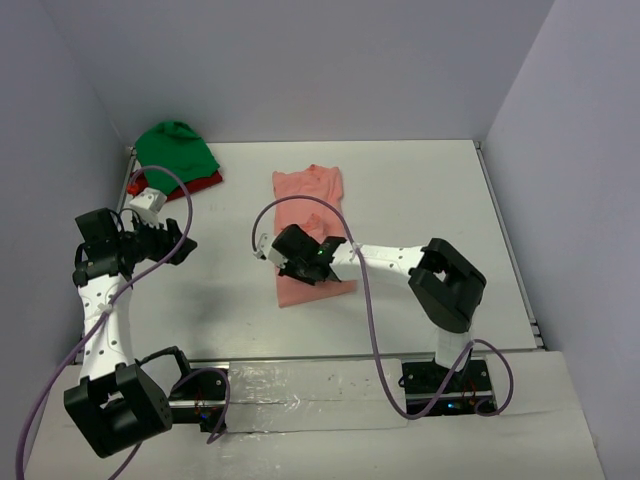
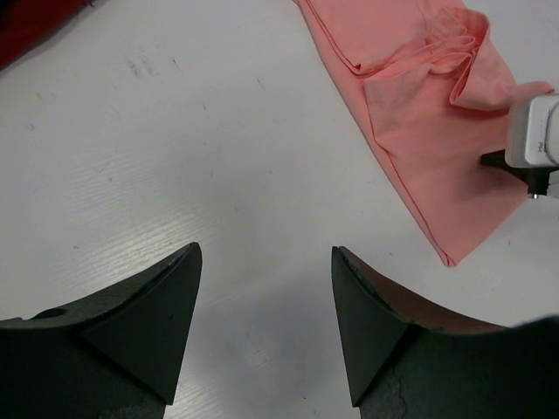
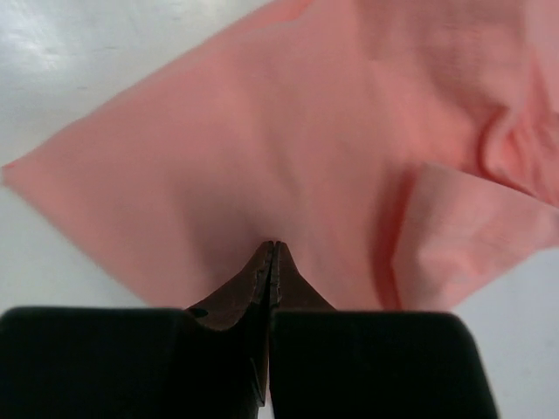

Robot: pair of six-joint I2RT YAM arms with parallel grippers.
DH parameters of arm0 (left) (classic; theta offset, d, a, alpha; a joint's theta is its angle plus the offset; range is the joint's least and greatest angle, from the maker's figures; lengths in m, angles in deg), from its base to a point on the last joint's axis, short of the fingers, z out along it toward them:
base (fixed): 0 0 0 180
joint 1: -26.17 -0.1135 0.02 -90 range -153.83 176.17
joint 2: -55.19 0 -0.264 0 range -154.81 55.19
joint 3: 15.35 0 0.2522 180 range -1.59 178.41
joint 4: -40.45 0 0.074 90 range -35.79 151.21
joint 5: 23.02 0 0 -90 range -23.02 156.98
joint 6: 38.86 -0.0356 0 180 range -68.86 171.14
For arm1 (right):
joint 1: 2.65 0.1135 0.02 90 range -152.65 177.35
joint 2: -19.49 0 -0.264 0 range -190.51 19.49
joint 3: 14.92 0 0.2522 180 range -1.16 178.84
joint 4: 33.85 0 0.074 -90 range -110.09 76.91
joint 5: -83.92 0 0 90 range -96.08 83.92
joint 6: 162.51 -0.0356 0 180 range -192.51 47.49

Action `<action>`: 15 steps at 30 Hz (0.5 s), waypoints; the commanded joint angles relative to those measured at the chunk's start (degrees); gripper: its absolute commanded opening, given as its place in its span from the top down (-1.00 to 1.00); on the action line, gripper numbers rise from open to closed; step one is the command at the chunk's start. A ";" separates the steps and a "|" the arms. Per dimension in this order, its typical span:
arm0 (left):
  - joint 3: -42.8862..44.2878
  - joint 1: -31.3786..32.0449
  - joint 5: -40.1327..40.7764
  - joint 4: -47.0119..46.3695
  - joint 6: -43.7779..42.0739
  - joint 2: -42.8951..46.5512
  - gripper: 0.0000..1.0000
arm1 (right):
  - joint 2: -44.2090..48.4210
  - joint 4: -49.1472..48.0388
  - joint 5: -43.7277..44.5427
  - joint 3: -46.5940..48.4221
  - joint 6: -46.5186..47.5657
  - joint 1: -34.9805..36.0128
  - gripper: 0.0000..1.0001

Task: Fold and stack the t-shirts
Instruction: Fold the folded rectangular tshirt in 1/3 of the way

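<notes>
The white surface (image 1: 430, 190) lies bare right of the salmon-pink cloth t-shirt (image 1: 308, 188). It is also bare in a broad strip between that shirt and the far left corner, where a bright green cloth t-shirt (image 1: 175, 150) is heaped on a dark red cloth t-shirt (image 1: 205, 183). Pale grey walls (image 1: 300, 70) close off the far side and both flanks. The right arm (image 1: 390, 258) stretches across the middle, its closed claw (image 1: 285, 258) down at the pink shirt's near half, barring the way there from the right. The left claw (image 1: 178, 245), jaws apart, hangs over bare surface. The stretch from it to the pink shirt's left edge is open.
</notes>
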 commanded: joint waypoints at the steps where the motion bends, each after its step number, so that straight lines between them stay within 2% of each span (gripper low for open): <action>1: 0.17 -0.56 -1.74 -1.46 -0.43 0.58 -0.40 | 0.25 -9.12 11.80 -2.27 1.94 0.48 1.00; 7: 0.17 -0.73 -1.74 -1.37 -0.44 1.02 -0.40 | -2.12 -17.30 22.24 -4.99 6.32 0.40 1.00; 10: 0.08 -1.00 -1.92 -1.37 -0.52 1.11 -0.40 | -3.44 -24.93 29.09 -7.98 10.18 0.40 1.00; 15: -0.09 -1.35 -2.54 -0.93 -0.87 1.29 -0.40 | -6.43 -43.73 39.13 -13.34 18.80 0.13 1.00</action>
